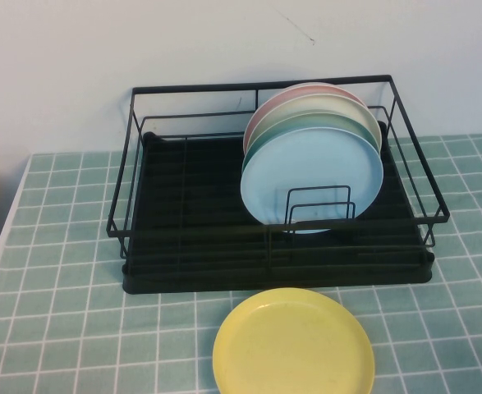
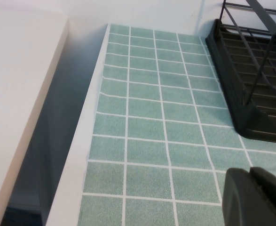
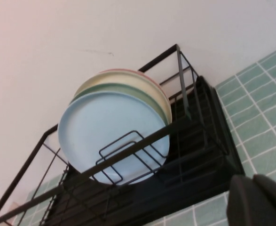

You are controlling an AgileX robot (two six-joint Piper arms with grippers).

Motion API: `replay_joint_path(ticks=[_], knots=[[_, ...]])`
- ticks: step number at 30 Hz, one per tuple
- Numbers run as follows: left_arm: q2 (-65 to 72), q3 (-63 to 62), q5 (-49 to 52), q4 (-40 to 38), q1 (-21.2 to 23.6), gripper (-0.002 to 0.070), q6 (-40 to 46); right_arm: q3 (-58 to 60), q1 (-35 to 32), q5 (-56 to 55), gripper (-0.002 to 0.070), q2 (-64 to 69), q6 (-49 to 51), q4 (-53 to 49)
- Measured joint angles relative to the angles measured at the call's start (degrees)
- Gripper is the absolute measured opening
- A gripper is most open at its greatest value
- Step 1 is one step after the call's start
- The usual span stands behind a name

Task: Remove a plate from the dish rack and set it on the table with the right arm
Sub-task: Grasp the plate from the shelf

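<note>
The light blue plate (image 1: 310, 176) stands upright at the front of a stack in the right half of the black dish rack (image 1: 191, 246), leaning behind low wire dividers. The right wrist view looks up at the plate (image 3: 105, 132) and the rack (image 3: 199, 141) from beside the rack's front corner. My right gripper (image 3: 253, 179) is shut with nothing in it, well above the table top and apart from the rack. My left gripper (image 2: 250, 173) is shut and empty, facing the tiles left of the rack (image 2: 250, 94). Neither arm shows in the high view.
Behind the blue plate stand a mint-green plate (image 1: 306, 125), a cream plate (image 1: 339, 105) and a pink plate (image 1: 306, 89). A yellow plate (image 1: 294, 345) lies flat on the tiles in front of the rack. The table's white edge (image 2: 76, 165) drops off on the left.
</note>
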Motion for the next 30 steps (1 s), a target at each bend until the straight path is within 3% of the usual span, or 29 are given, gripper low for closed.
replay_joint_path(ticks=[10, 20, 25, 30], knots=[[0.0, 0.0, 0.0, 0.0, 0.0, -0.0003, 0.0, -4.0, 0.0, 6.8, -0.0001, 0.4, -8.4, 0.5], [0.0, 0.0, 0.0, 0.0, 0.0, -0.0003, 0.0, -29.8, 0.0, 27.1, -0.0001, 27.4, -49.7, -2.5], [0.0, 0.0, 0.0, 0.0, 0.0, -0.0003, 0.0, -38.9, 0.0, 26.6, -0.0001, 39.2, -60.4, 3.4], [0.0, 0.0, 0.0, 0.0, 0.0, -0.0003, 0.0, -49.6, 0.1, 35.9, -0.0001, 53.1, -75.7, 4.3]])
